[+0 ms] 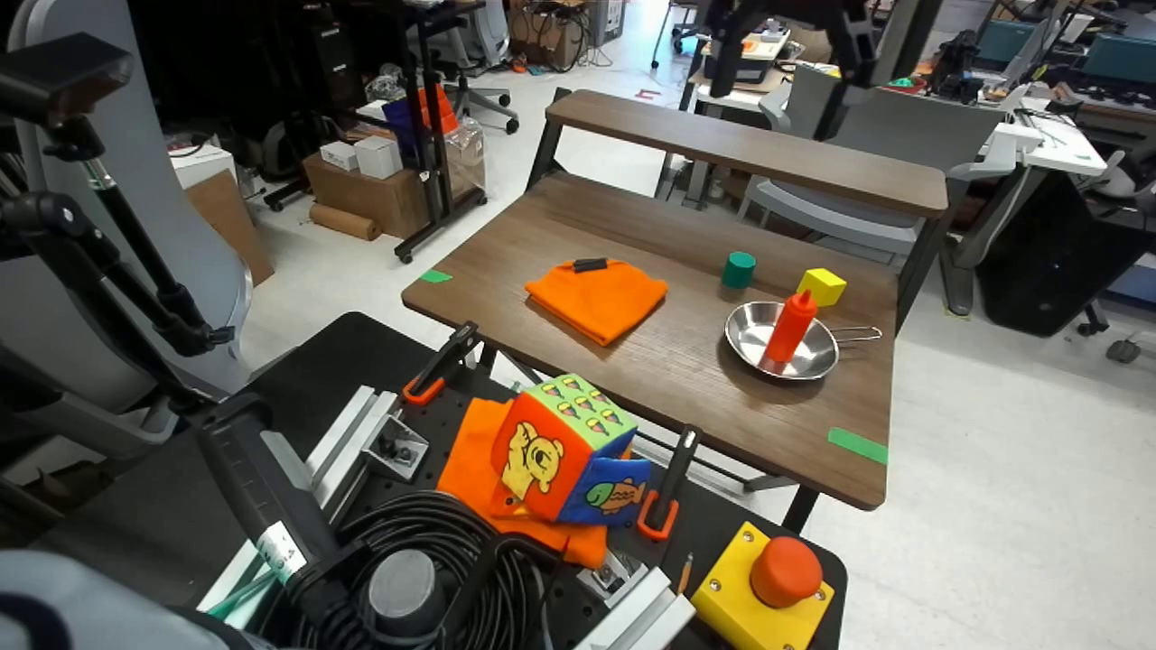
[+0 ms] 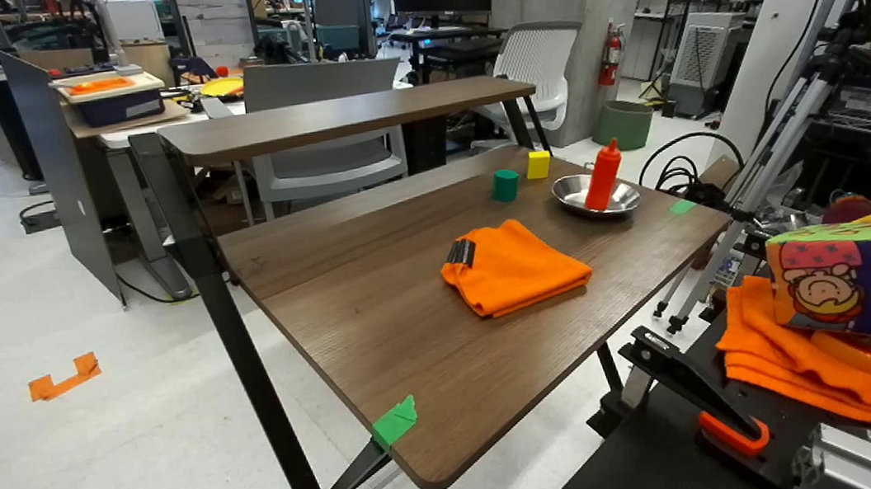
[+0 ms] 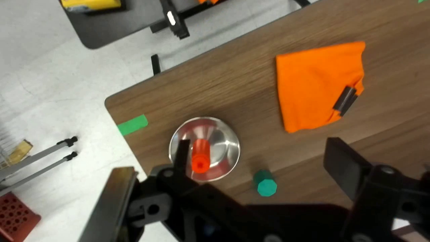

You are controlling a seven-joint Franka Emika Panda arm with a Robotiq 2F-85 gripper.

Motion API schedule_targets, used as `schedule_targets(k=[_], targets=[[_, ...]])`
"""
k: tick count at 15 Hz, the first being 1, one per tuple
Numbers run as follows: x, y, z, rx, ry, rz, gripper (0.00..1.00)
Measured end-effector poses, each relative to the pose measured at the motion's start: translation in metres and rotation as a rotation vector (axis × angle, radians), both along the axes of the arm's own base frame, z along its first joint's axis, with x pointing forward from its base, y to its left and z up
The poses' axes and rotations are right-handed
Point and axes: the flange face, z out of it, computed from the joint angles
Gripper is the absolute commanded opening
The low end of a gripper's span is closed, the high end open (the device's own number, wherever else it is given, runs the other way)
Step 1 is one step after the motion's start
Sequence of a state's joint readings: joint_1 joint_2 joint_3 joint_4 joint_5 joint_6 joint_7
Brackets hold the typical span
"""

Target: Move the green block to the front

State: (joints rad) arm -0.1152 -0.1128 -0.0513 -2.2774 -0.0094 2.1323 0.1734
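Note:
The green block (image 1: 738,270) is a small, stubby dark green cylinder-like piece standing upright on the brown table (image 1: 506,244). It stands near the back, beside the yellow cube, in both exterior views, also here (image 2: 505,185). In the wrist view the green block (image 3: 266,183) shows its many-sided top between my spread fingers, low in the picture. My gripper (image 1: 772,111) hangs high above the table in an exterior view. Its fingers are wide apart with nothing between them, as the wrist view also shows (image 3: 258,143). It is well above the block and not touching it.
A metal pan (image 1: 747,336) holding a red bottle (image 1: 792,327) stands close to the block. A yellow cube (image 1: 822,287) sits behind the pan. A folded orange cloth (image 1: 601,301) lies on the table. A raised shelf (image 1: 750,149) spans the table's back edge.

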Motion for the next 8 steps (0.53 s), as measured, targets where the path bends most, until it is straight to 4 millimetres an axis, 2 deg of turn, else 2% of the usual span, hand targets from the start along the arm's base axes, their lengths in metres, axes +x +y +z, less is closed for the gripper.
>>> schedule_targets(k=[4, 8], targets=[[0.071, -0.033, -0.01, -0.055, -0.021, 0.014, 1.0], [0.136, -0.046, -0.047, -0.074, -0.027, 0.05, 1.0]])
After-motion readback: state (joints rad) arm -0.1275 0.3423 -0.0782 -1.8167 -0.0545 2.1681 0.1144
